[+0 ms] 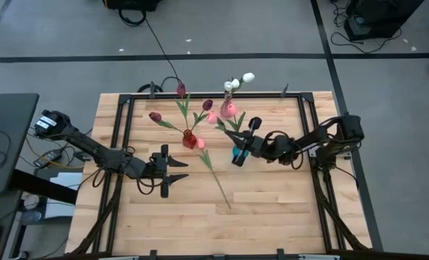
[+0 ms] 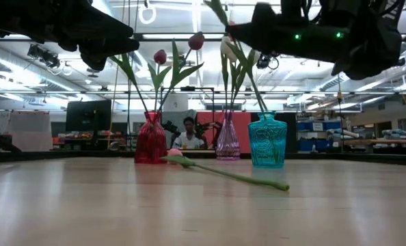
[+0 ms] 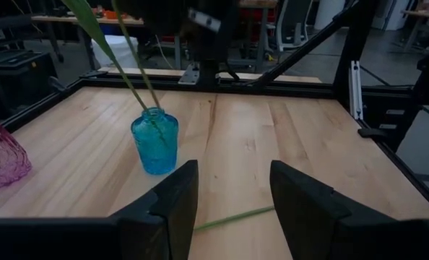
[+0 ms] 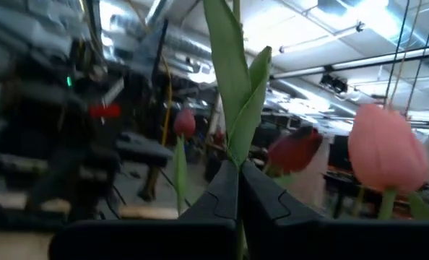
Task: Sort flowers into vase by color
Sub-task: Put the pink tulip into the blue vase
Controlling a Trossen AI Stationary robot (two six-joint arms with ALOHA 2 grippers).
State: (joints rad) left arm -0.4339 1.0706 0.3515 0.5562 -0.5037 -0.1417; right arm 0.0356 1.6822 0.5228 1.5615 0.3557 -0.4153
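high view: blue vase sits mid-table, used as the landmark here. right end effector is directly over it, fingers pinched on a green stem that runs from the vase mouth toward the far edge. red vase stands to the left of the blue vase with maroon tulips fanning out. pink vase is just behind the blue vase, holding white tulips. one loose pink tulip lies flat on the table left of the blue vase, its stem running toward the near edge. left end effector hovers well to the left of the blue vase and nearer the front, fingers spread, holding nothing.

low view: blue vase upright with stems rising out of it; pink vase just to its left and behind, red vase further left. loose tulip lies in front of the blue vase, head at the red vase side. a person sits in the room behind.

left wrist view: left end effector part open, empty; blue vase ahead of it with a stem inside, loose stem on the table between the fingers.

right wrist view: right end effector closed tight on a leafy stem; a pink head and maroon heads sit beyond it.
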